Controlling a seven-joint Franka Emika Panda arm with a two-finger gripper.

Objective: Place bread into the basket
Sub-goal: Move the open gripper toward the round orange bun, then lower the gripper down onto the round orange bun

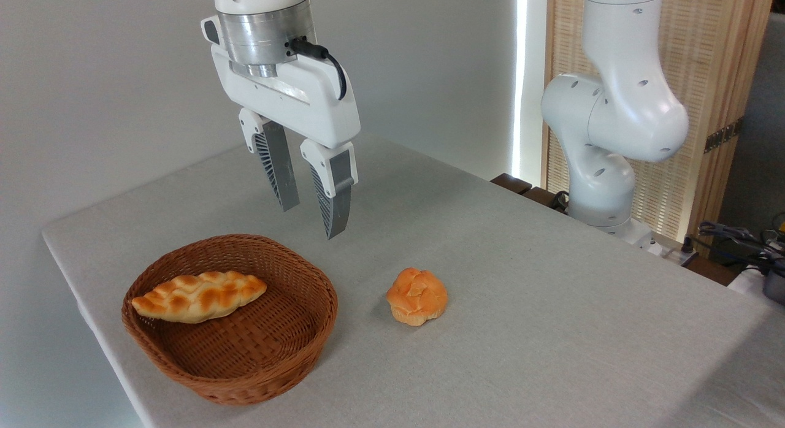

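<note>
The bread [417,296], a small round orange-golden bun with a knotted top, lies on the grey table just right of the basket [288,348]. That basket is round, shallow, reddish-brown wicker, and a long braided golden-brown loaf [199,296] rests inside it along the left wall. My gripper [311,221] hangs in the air above the basket's far rim, up and to the left of the bun. Its two ribbed grey fingers are wide open and hold nothing.
The table [552,293] is covered in grey cloth; its left edge runs close beside the basket. The arm's white base [604,127] stands at the back right, with cables and equipment [745,244] beyond the right edge.
</note>
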